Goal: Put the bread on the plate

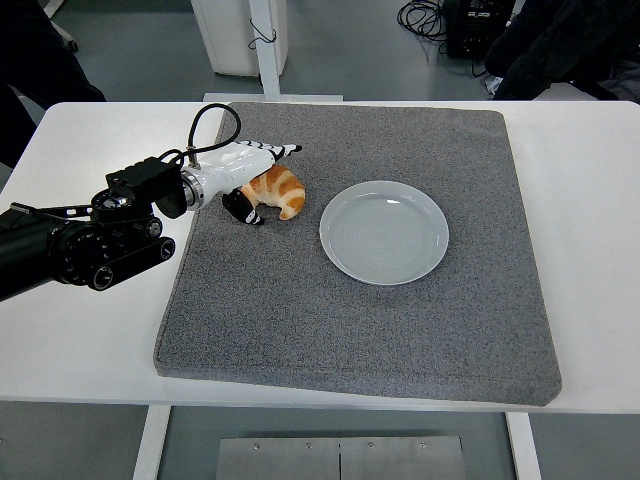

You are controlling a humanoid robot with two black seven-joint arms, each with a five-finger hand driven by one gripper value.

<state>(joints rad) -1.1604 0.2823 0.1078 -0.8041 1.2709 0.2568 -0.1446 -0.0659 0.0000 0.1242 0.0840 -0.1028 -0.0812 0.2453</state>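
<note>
- Your left hand's fingers (280,151) reach over the far side of the bread (278,190), while the black-tipped thumb (243,210) curls in on its near left end. You can see the fingers and thumb set apart with the bread between them, touching or nearly so; whether they press tight on it you cannot tell from this view.
- The left hand (240,170) is white with dark tips, and it covers the bread's left part, but most of the bread shows.
- The bread is a golden croissant, lying on the mat (350,340), in the mat's far left part. It is not lifted as far as you can see.
- Behind the hand, your black left arm (85,240) comes in from the left edge and lies low over the desk (80,330), with a black cable (205,125) looping up above the wrist.
- The plate (384,232) sits just to the right of the bread, a narrow strip of mat between them. It is pale, round and flat on the mat, near the mat's middle.
- The mat is grey and square, and covers most of the white desk.
- Beyond the desk's far edge you see a white post (266,45) at the top and dark cables (420,15) on the floor.
</note>
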